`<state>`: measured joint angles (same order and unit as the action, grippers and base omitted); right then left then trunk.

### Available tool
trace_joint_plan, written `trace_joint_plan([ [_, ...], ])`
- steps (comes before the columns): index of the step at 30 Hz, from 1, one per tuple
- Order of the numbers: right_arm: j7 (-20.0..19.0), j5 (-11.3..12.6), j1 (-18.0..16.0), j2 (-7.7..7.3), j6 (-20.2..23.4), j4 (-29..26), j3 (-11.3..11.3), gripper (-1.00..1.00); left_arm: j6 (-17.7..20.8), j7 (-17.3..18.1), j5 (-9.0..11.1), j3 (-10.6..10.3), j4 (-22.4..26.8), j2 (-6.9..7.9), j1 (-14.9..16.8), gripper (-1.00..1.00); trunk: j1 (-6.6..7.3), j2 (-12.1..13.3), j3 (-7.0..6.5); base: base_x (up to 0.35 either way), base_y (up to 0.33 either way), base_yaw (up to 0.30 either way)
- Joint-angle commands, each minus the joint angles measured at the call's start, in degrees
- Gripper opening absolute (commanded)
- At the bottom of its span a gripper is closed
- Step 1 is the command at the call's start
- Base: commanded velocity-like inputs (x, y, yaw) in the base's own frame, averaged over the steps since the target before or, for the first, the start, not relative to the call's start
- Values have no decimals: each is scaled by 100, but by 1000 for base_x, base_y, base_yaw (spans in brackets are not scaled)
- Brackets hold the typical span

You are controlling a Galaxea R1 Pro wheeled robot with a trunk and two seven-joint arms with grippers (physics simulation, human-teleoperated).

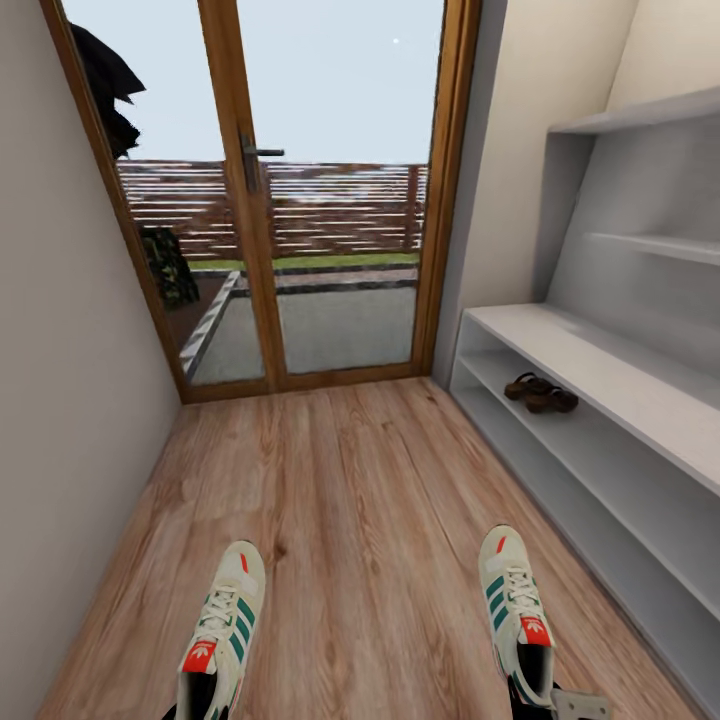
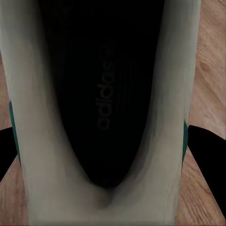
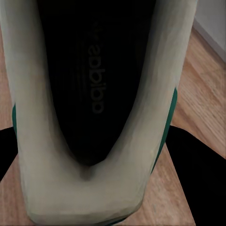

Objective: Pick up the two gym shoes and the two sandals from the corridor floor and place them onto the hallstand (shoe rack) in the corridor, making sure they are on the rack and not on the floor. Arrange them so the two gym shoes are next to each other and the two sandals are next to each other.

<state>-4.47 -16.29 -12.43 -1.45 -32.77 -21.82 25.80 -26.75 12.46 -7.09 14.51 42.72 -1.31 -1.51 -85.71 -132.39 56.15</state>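
I hold one gym shoe in each hand, both toes pointing toward the door. The left gym shoe (image 1: 222,630) fills the left wrist view, its heel (image 2: 108,188) clamped by my left gripper (image 2: 101,134), whose black fingers (image 2: 207,150) press its sides. The right gym shoe (image 1: 515,610) sits the same way in my right gripper (image 3: 92,134), with its fingers (image 3: 197,174) on either side of the heel. The two brown sandals (image 1: 540,392) lie side by side in the upper shelf slot of the grey hallstand (image 1: 600,365) along the right wall.
The wood-plank corridor floor (image 1: 360,500) runs ahead to a glazed wooden door (image 1: 255,200). A plain wall (image 1: 70,400) closes the left side. The hallstand's bench top and stepped back shelves (image 1: 650,245) are bare.
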Motion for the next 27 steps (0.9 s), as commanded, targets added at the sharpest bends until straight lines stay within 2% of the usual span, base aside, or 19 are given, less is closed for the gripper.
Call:
trace_joint_plan([
  [1,-44,-23,-5,3,-22,3,48,-100,-14,37,-56,43,8,-10,1,-100,-3,-2,4,339,80,-17],
  [12,-45,-24,-5,-4,-21,3,48,-100,-14,37,-56,45,8,-10,1,-100,-3,-2,4,339,81,-26],
  [19,-45,-28,-5,-1,-21,3,48,-100,-14,37,-56,46,8,-10,1,-100,-3,-2,4,339,89,-206],
  [27,-45,-31,-5,4,-20,3,48,-100,-14,37,-56,43,8,-18,1,-100,-3,-2,4,305,193,-259],
])
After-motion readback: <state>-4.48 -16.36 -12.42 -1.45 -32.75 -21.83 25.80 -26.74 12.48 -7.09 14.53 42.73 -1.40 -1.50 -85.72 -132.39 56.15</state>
